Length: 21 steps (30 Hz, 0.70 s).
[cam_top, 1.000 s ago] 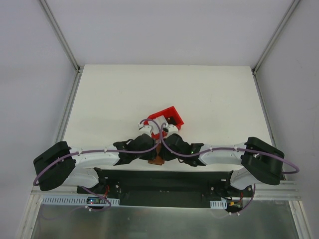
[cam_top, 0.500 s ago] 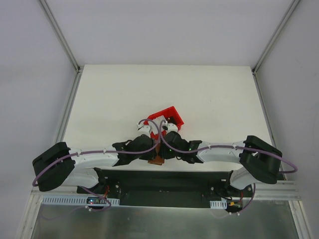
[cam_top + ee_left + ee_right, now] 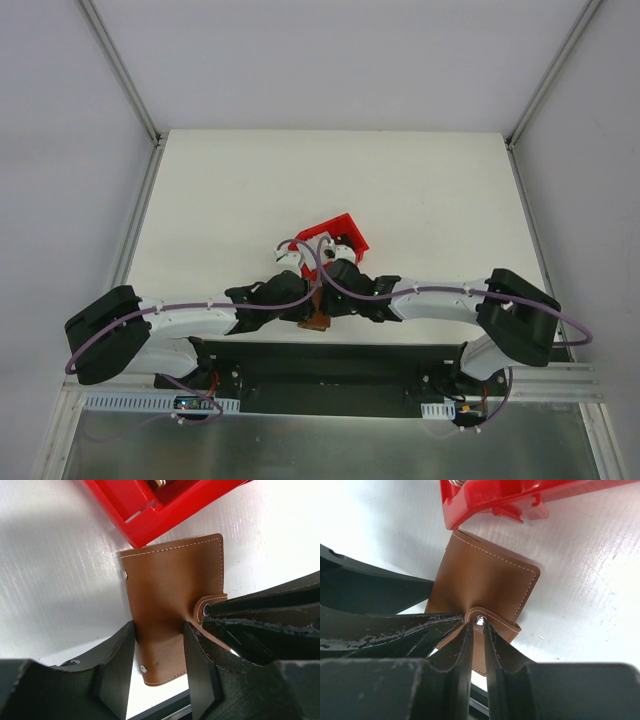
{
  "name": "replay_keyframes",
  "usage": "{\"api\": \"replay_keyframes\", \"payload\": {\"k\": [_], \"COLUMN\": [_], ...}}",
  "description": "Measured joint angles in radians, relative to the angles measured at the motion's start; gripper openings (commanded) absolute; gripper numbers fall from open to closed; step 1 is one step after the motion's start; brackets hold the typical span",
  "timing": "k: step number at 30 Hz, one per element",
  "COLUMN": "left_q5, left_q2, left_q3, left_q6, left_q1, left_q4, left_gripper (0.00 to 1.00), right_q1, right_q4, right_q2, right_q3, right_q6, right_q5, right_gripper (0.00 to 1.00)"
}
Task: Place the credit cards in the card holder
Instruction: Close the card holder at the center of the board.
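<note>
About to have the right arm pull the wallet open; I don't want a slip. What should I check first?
1. Right gripper pinches the snap tab: ok.
2. Left gripper straddles the card holder: ok.
3. Left gripper clamps it firmly: cannot tell.
4. The card holder is closed, snap facing up: ok.
5. Red tray clear of the holder's far edge: cannot tell, very close.
6. Sight of the credit cards: cannot tell.

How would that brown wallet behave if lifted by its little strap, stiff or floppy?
Probably semi-stiff: the card holder lies flat, yet its snap tab curls where the right gripper pinches it, so it may dangle. It looks thin, likely light. Its smooth leather could slide on the table.
</note>
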Motion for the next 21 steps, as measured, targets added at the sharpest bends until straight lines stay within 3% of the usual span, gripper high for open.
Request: {"api": "replay_keyframes", "payload": {"k": [21], "left_q5": [-0.016], "left_q2": [-0.025], "left_q3": [-0.042], "left_q6": [-0.023], "left_q1": [0.000], "left_q4": [0.045], "left_gripper": [0.39], "right_q1": [-0.084], "right_q4": [-0.248], "right_q2": [0.138], "right_q3": [0.211], "right_q6": [-0.001], "right_q5": [-0.141], "right_gripper": [0.19]}}
